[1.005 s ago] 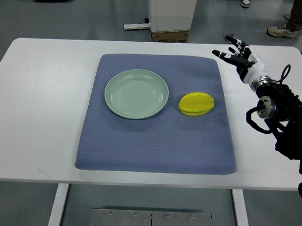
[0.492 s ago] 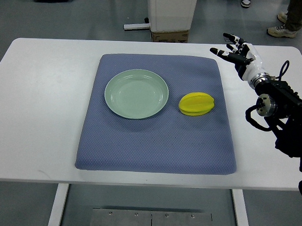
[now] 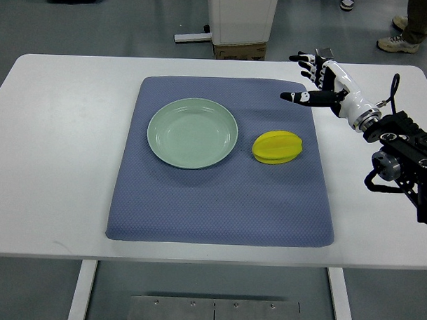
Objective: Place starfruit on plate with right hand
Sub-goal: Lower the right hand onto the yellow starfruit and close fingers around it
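Right hand (image 3: 321, 83): fingers spread, holding nothing, over the mat's far right corner; arm enters from the right edge.
Starfruit (image 3: 277, 147): lies on the blue mat (image 3: 219, 202), at about 7 o'clock from the hand and apart from it.
Plate (image 3: 193, 132): pale green, on the mat, just beside the starfruit at its 9 o'clock, not touching.
Table (image 3: 52, 161): white, under the mat.

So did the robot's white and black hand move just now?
Yes. The right hand slid left, from beside the blue mat's far right corner to over it, toward the yellow starfruit.
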Tool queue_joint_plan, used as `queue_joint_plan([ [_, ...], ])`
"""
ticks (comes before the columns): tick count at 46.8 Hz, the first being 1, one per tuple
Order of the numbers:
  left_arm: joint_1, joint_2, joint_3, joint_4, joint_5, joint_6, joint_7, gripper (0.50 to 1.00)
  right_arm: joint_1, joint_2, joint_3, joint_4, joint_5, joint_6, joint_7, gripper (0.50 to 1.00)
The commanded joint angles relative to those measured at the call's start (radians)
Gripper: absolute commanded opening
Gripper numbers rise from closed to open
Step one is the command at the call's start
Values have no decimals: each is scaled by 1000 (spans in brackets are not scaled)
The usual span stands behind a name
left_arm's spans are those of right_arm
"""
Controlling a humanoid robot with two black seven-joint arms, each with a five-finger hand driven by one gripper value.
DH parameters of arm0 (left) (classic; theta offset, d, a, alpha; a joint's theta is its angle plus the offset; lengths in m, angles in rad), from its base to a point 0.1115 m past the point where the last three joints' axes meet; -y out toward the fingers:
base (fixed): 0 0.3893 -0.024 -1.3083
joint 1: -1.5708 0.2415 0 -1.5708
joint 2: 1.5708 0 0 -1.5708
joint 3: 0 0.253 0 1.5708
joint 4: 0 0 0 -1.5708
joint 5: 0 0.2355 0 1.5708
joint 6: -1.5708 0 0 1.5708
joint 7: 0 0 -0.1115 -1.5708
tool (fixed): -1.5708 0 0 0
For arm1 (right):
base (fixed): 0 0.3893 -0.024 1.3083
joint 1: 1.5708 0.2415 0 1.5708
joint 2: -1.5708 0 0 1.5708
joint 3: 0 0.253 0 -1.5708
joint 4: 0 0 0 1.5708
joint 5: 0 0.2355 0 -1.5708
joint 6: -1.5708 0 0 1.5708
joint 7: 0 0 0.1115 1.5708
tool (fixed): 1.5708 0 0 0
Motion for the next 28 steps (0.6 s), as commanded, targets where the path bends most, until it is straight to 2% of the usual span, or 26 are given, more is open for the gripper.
queue_joint_plan([
  [1,0,0,0,0,0,0,0,1000,-5,-30,-11,36,-45,20,26,1000],
  [6,0,0,0,0,0,0,0,1000,-6,-45,-27,79,-68,30,63,1000],
  [28,0,0,0,0,0,0,0,1000,-9,-44,-198,85,-213,11,63,995],
])
